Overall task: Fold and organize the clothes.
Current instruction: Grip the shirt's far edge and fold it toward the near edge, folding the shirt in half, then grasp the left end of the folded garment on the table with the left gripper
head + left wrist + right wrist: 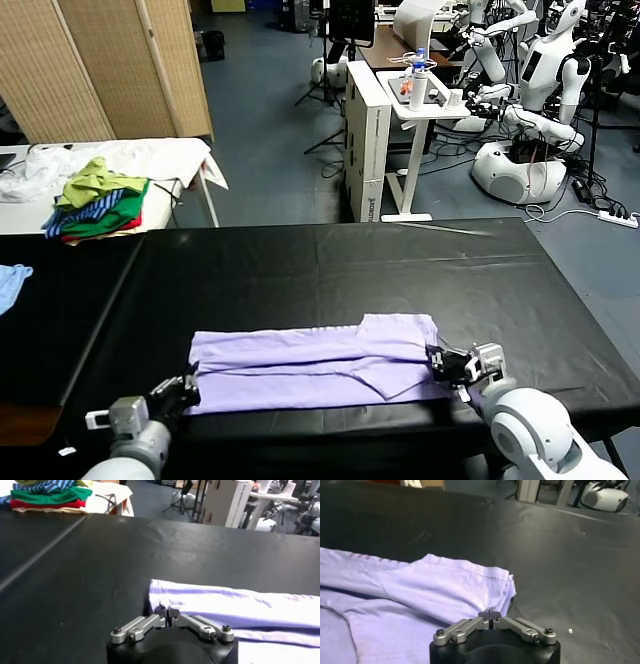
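Two grippers sit at the near edge of the black table (330, 260), one at each end of the lavender T-shirt (320, 365). The T-shirt lies flat as a long folded band close to the front edge of the table, with one sleeve folded over on its right part.

At the left end, the left gripper (185, 388) is low at the short edge of the cloth. In the left wrist view its fingertips (161, 611) stand almost together, with only a thin gap, right at the corner of the fabric; whether they pinch the cloth I cannot tell. At the right end, the right gripper (448, 364) is at the sleeve edge. In the right wrist view its fingertips (490, 614) meet tip to tip, just at the hem, and again I cannot tell if any fabric is between them.

Much open table lies behind the T-shirt, up to the far edge, and also to the left of it. A pile of green, blue-striped and red garments (98, 208) rests on a white table (185, 160) well apart, beyond the far left corner. A small light blue cloth (12, 282) lies at the left border.
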`<state>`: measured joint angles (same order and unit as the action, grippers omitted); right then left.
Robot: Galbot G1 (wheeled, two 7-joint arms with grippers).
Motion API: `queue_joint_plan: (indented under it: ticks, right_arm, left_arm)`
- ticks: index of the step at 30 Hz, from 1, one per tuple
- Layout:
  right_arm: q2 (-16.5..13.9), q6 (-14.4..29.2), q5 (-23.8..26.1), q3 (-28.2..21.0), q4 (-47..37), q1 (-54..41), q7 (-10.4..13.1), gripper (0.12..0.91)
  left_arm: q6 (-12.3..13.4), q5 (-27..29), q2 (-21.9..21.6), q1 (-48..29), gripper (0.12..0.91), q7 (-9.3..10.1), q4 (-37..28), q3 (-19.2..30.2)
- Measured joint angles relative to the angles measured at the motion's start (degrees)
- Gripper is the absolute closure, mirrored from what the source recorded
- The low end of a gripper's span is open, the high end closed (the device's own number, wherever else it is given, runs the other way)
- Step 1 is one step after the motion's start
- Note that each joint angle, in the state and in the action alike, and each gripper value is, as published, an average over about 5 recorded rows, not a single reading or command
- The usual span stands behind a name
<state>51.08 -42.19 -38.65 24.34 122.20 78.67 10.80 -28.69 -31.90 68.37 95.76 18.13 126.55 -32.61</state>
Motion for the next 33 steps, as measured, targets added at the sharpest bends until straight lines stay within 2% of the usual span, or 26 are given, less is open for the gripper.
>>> queue_joint_plan:
  ticks: [1,5,7,9,15,20,27,33]
  right_arm:
    - [0.01,0.00,-0.15,0.46,0.46,0.40,-0.03,0.520]
    - [0.48,-0.01,-1.38,2.74,1.85,1.59,-0.14,0.277]
    - [0.99,0.08,-1.95,3.74,1.90,1.59,-0.04,0.180]
    - [1.67,0.91,-2.42,4.29,1.45,1.16,0.48,0.134]
    - [4.93,5.84,-3.11,3.55,-2.12,-2.07,3.93,0.119]
    - [8.64,6.92,-2.79,1.95,-6.31,-5.44,6.02,0.118]
    - [12.77,7.95,-1.49,0.89,-10.71,-7.80,6.55,0.137]
    - [14.79,8.29,-0.92,0.61,-13.15,-8.65,6.42,0.231]
  left_arm:
    - [-0.03,0.16,0.22,0.31,0.452,0.11,0.23,-0.11]
    - [-0.38,0.54,1.00,1.82,0.233,1.02,1.25,-0.64]
    - [-0.56,0.57,1.31,2.55,0.166,1.41,1.85,-1.05]
    - [-0.56,0.57,1.64,2.92,0.134,1.47,2.51,-1.61]
    - [-0.36,-1.00,2.06,1.10,0.124,1.71,2.87,-3.83]
    - [-0.12,-4.82,0.81,-3.06,0.123,2.00,1.03,-4.04]
    - [0.19,-7.18,-1.14,-9.68,0.123,1.19,-3.63,-1.65]
    - [0.03,-7.79,-1.44,-12.20,0.123,0.61,-7.70,0.07]
